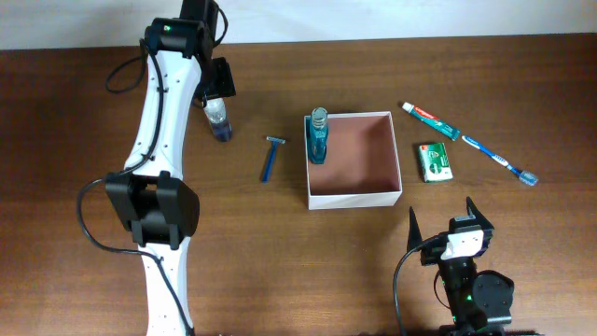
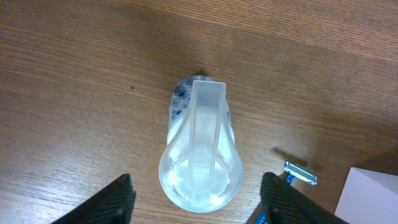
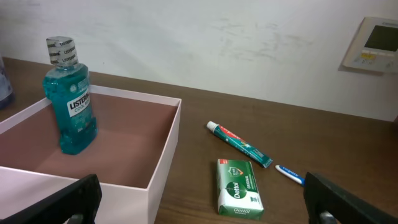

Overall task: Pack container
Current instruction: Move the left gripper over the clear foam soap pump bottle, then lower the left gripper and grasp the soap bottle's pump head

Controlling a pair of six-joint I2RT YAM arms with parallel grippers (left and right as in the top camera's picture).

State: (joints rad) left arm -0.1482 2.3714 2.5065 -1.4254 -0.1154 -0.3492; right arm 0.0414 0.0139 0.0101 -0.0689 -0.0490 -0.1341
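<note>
Fingers (image 2: 106,202) of the left gripper (image 2: 196,180) stand on either side of a small clear bottle (image 2: 200,149). We see a strip of bare table (image 1: 84,112) between each finger and the bottle, so the jaws are open and touch nothing. This bottle stands upright at the far left of the table, well apart from the box (image 1: 393,154).

The right gripper (image 1: 443,217) hangs at the near right with its jaws spread wide and nothing between them.

The box sits in the middle of the table, open side up. A blue mouthwash bottle (image 1: 318,138) stands upright in its far left corner. A blue razor (image 1: 271,157) lies just left of the box. To the right lie a green packet (image 1: 435,161), a toothpaste tube (image 1: 429,119) and a toothbrush (image 1: 499,159), all outside the box.

From overhead the wrist covers the left jaws, so we read them from the wrist camera alone. There the cap hides most of the clear bottle's body, and we cannot make out any label. The razor's handle is cut off behind the right finger, and only a corner of the box shows at the edge. In the right wrist view the box's near wall runs out of the picture, and only the end of the toothbrush shows.
</note>
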